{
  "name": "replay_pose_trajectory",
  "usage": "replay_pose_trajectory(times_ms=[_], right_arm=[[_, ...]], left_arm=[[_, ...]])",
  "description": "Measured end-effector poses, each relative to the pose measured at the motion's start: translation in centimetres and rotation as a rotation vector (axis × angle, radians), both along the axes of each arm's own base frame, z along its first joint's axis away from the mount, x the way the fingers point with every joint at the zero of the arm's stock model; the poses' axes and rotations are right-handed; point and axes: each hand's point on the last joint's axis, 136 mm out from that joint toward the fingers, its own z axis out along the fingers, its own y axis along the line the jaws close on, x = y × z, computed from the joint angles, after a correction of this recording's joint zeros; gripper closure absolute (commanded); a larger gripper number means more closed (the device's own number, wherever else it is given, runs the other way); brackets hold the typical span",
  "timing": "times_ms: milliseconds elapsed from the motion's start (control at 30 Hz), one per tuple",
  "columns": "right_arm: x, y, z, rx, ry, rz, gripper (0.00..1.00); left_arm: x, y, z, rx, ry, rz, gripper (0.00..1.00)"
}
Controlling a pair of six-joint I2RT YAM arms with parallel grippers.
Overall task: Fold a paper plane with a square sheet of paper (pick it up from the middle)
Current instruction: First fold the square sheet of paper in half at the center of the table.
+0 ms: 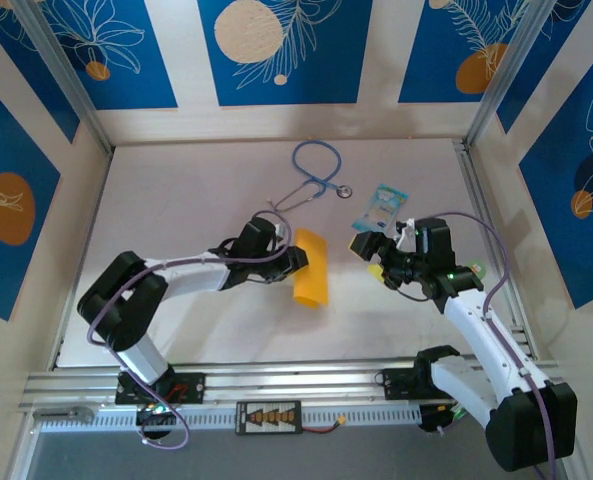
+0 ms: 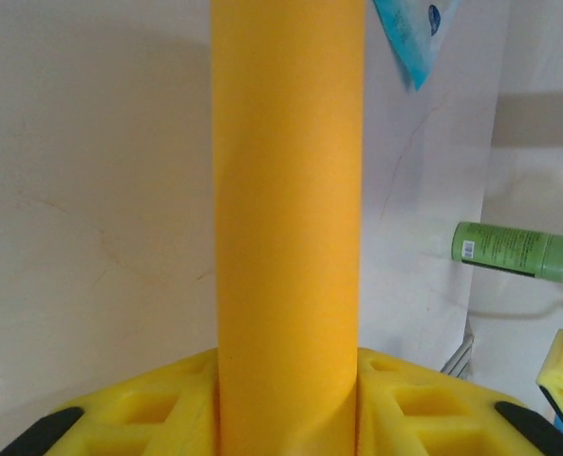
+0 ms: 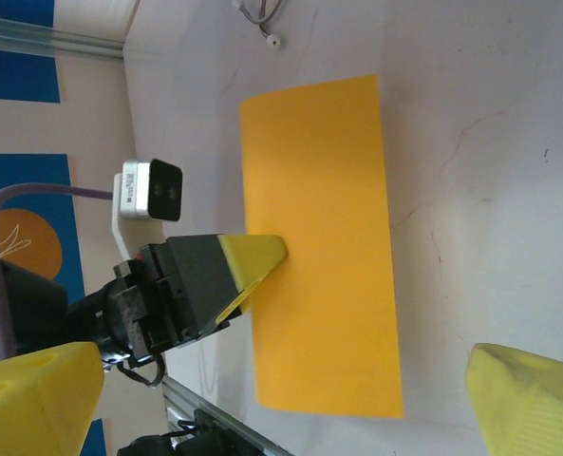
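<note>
On the left, the left claw [image 1: 294, 260] reaches across the bench [image 1: 176, 220]. It is pinching the square sheet of paper [image 1: 312, 268] at the middle of its long left side. The right wrist view shows one yellow finger on top of that edge. In the left wrist view the paper runs up between the two yellow fingers.

The paper sits in the middle of the bench, between the two arms. It now looks like a long strip, not a square, so I think it is folded in half. It bulges a bit and does not look pressed flat. I cannot tell if the pinched edge is lifted off the bench.

Behind it lies a stethoscope [image 1: 316, 172], well apart. A light-blue packet [image 1: 381, 208] lies further right.

On the right, the right claw [image 1: 376, 255] is spread wide and holds nothing. It hangs near the right side of the paper and looks down on it.

I think the step in hand is making a neat fold. To do it well, the left claw should hold tight and not tug. The right claw should come down softly and press the fold flat. The edges should line up first, or the plane will come out crooked.
</note>
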Motion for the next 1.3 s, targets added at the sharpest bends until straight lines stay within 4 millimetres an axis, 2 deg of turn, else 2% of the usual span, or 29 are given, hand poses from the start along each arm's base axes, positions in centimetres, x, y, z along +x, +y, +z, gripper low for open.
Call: replay_pose_trajectory(times_ms=[300, 400, 633, 833, 967, 1300], right_arm=[[-0.3, 0.4, -0.7, 0.023, 0.01, 0.019, 0.08], [-0.4, 0.6, -0.8, 0.029, 0.018, 0.031, 0.09], [-0.9, 1.8, -2.6, 0.014, 0.09, 0.082, 0.11], [-1.5, 2.4, -3.3, -0.002, 0.112, 0.116, 0.11], [-1.5, 2.6, -3.5, -0.029, 0.119, 0.124, 0.15], [-1.5, 2.8, -4.8, -0.08, 0.191, 0.138, 0.18]], left_arm=[[-1.1, 1.3, -3.2, 0.028, 0.058, 0.015, 0.65], [-1.2, 1.5, -3.4, 0.032, 0.059, 0.019, 0.65], [-1.0, 1.8, -3.7, 0.046, 0.052, 0.03, 0.65], [-1.1, 2.3, -4.3, 0.084, 0.048, 0.025, 0.6], [-1.6, 3.1, -5.3, 0.144, 0.064, 0.022, 0.57], [-1.4, 3.8, -5.0, 0.25, 0.042, -0.01, 0.47]])
